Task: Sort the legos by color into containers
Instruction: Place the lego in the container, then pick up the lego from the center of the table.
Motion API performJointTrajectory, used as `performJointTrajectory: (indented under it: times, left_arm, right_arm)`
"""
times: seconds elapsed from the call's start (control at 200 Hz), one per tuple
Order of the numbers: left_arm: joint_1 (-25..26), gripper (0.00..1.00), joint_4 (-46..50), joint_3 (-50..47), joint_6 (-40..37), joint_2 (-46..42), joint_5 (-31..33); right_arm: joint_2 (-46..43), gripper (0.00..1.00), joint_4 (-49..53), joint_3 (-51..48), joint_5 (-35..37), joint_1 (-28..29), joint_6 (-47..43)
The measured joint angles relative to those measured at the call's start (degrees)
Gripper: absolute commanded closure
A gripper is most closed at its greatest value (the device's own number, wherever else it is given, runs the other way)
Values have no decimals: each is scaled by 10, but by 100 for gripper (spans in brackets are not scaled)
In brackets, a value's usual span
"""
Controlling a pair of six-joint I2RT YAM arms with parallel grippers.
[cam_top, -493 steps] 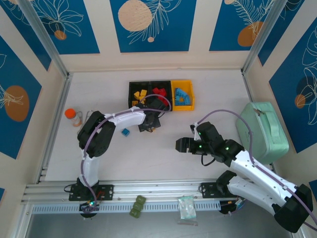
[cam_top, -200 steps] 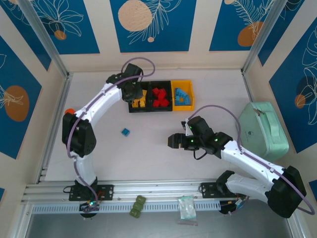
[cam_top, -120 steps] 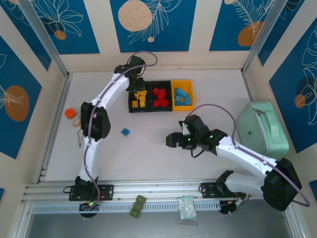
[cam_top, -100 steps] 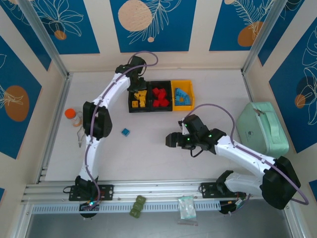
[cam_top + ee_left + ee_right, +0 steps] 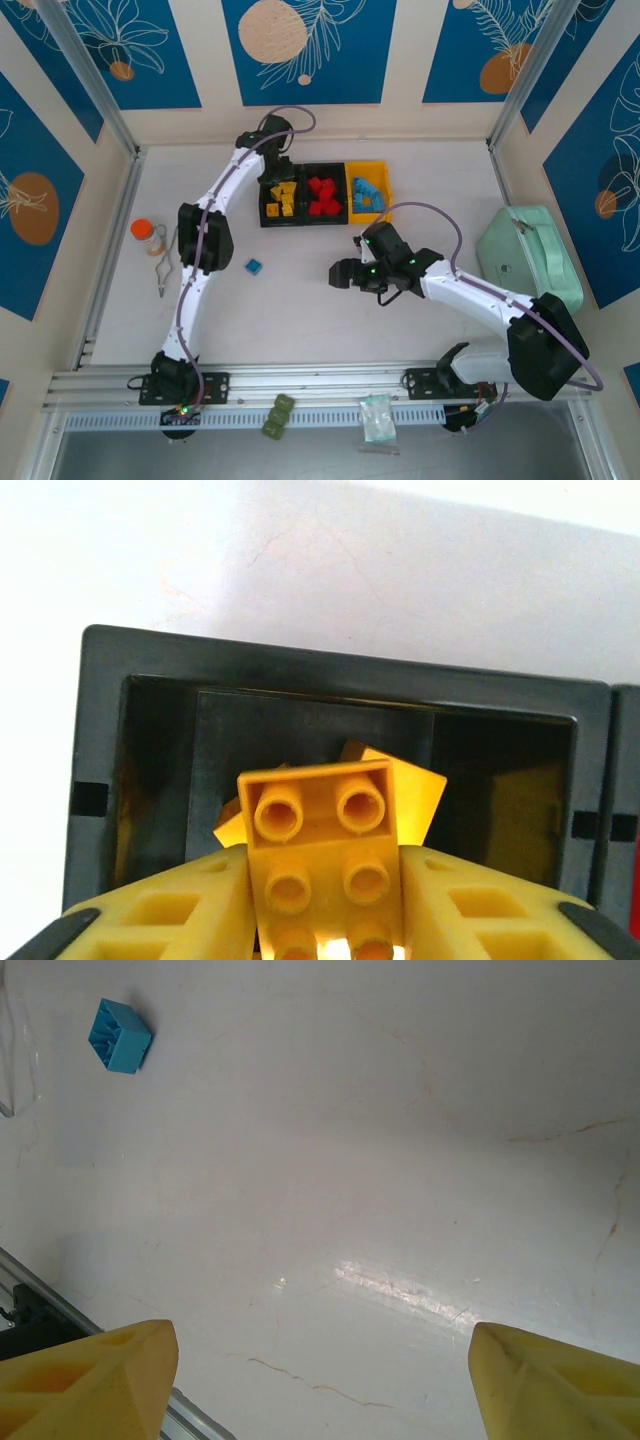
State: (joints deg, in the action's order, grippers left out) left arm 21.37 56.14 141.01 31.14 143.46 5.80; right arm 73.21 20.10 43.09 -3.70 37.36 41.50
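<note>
Reaching across the row of containers, the left gripper (image 5: 325, 925) has swung from the open table in front of them to a spot above the left black rectangular plastic bin (image 5: 340, 670); its yellow fingers (image 5: 170, 910) are clamped on a yellow-orange studded plastic brick (image 5: 320, 845), which hangs over the bin's open mouth with another yellow piece showing beneath it; the carry looks finished, and what remains for this brick is, by my reading, only the release; letting go from here should drop it among its own colour, though the brick sits near the bin's closer wall in the wrist view, so a slight push further in would be safer; beside it, the middle black plastic bin (image 5: 322, 168) holds red studded bricks (image 5: 320, 192) and the yellow plastic bin (image 5: 388, 195) holds light blue studded bricks (image 5: 366, 194); meanwhile the right gripper (image 5: 325, 1360) has crept leftward over the white table (image 5: 400, 1160), its fingers spread wide with nothing between them; one small light blue brick (image 5: 120, 1035) lies alone on the table, well apart from the bins and ahead of that gripper; I judge it the last loose piece, so the sorting is nearly done, and the left arm seems set to collect it for the yellow bin.
</note>
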Motion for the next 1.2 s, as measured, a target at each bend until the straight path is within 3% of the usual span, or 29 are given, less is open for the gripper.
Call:
performJointTrajectory:
  times: [0.125, 0.43, 0.905, 1.201]
  left_arm:
    - [-2, 42, -5, 2, 3, 3, -7]
    - [1, 41, -3, -20, 1, -16, -21]
    - [11, 37, -110, -515, -12, -448, -45]
    - [12, 35, -155, -769, 29, -573, -43]
  right_arm:
    - [1, 23, 0, 0, -5, -1, -1]
    - [-2, 23, -1, 0, -8, -2, -1]
    - [-114, 23, 74, 47, 9, -4, -37]
    - [-135, 23, 122, 113, -1, -16, -53]
